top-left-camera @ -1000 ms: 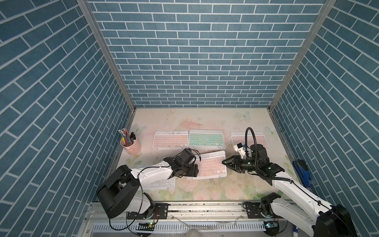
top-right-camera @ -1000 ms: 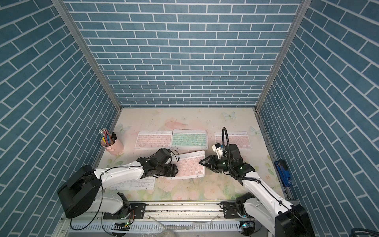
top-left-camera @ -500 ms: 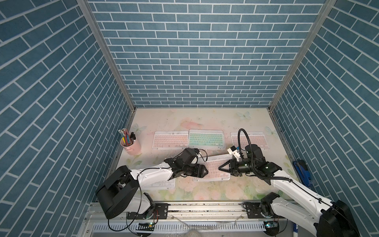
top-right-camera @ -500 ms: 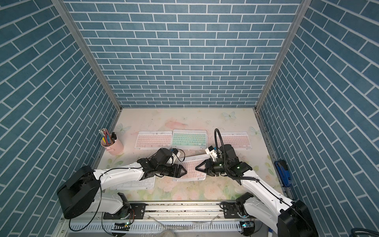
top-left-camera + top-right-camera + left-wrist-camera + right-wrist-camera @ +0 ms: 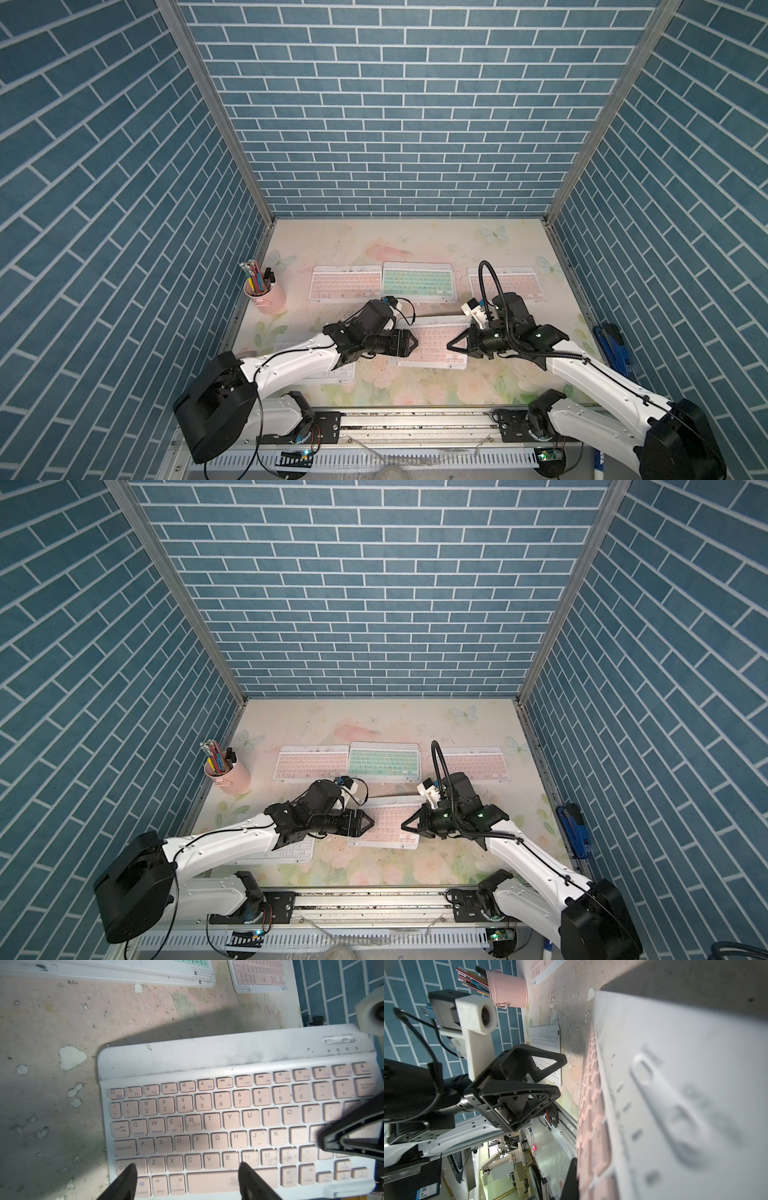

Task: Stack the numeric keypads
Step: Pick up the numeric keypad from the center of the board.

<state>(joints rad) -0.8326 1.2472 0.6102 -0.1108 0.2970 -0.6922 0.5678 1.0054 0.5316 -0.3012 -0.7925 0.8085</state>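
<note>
A pink keypad (image 5: 434, 343) (image 5: 207, 1122) is held up slightly askew near the table's front middle. My right gripper (image 5: 454, 345) is shut on its right end; in the right wrist view one dark finger (image 5: 571, 1180) presses its key side (image 5: 591, 1105). My left gripper (image 5: 187, 1164) (image 5: 405, 344) stands open over the keypad's front left keys; contact is unclear. Along the back lie a pink keypad (image 5: 345, 284), a mint keypad (image 5: 419, 281) and another pink keypad (image 5: 505, 282). A white keypad (image 5: 332, 372) lies partly under my left arm.
A pink cup of pencils (image 5: 266, 293) stands at the left edge. A blue tool (image 5: 615, 353) lies beyond the table's right edge. Blue brick walls close three sides, and a metal rail (image 5: 415, 419) runs along the front.
My right gripper has shut on the pink keypad's right end. The left gripper has slid right over the keypad's left part.
</note>
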